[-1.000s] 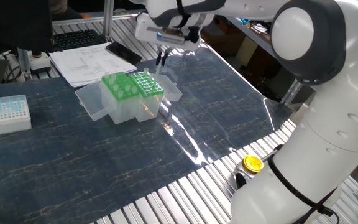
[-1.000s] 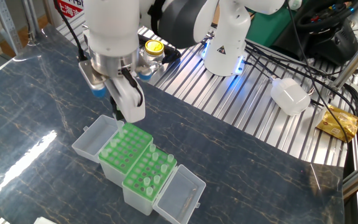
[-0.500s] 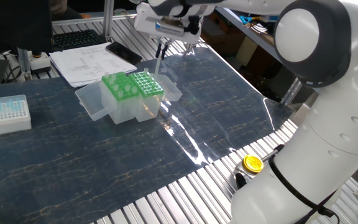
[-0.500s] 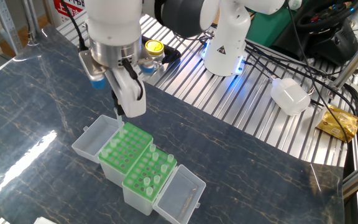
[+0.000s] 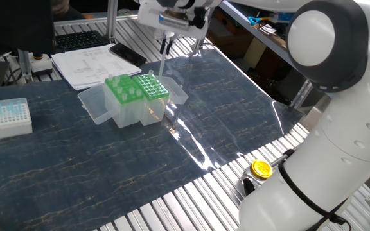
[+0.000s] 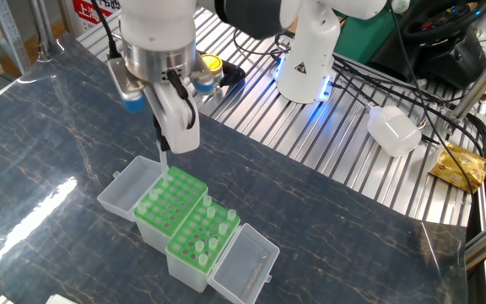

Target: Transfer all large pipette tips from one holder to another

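I am holding one large pipette tip pinched in my jaws, hanging above the upper-left green holder. Several tips are standing in the lower-right holder at frame centre; most of the transfer is done, I judge.

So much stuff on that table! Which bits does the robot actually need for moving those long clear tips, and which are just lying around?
Needed for the job:
gripper, holding one large pipette tip
two green holders with open clear lids
large pipette tips standing in them

Just lying about:
small white tip box
papers
black phone
yellow-capped jar
white plastic piece
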`<state>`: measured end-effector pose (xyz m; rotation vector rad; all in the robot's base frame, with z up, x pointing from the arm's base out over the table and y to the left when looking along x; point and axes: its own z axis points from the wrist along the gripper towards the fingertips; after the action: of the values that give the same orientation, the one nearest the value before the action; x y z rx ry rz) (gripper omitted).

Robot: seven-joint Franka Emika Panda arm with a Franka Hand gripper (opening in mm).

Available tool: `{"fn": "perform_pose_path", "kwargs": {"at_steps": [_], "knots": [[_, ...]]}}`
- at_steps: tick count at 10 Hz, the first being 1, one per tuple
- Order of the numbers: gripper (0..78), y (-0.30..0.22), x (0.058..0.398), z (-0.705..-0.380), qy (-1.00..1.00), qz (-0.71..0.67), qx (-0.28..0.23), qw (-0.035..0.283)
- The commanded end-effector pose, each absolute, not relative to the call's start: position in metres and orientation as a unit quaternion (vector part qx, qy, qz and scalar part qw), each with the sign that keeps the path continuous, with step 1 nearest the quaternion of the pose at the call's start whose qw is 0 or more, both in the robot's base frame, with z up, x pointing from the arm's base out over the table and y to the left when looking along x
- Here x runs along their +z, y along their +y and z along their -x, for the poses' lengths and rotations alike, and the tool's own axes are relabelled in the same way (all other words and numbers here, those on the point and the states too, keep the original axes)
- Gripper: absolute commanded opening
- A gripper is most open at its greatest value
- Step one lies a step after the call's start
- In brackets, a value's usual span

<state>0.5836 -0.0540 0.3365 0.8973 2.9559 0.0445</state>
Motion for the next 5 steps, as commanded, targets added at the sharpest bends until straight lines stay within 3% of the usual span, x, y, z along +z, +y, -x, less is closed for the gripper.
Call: {"fn": "perform_pose_path", "kwargs": {"at_steps": [1,5], "knots": [[1.1,-0.0499,0.3469,-0.5827,0.954,-0.299,0.014,0.027],[1.1,-0.0480,0.3543,-0.5820,0.950,-0.310,0.016,0.028]]}}
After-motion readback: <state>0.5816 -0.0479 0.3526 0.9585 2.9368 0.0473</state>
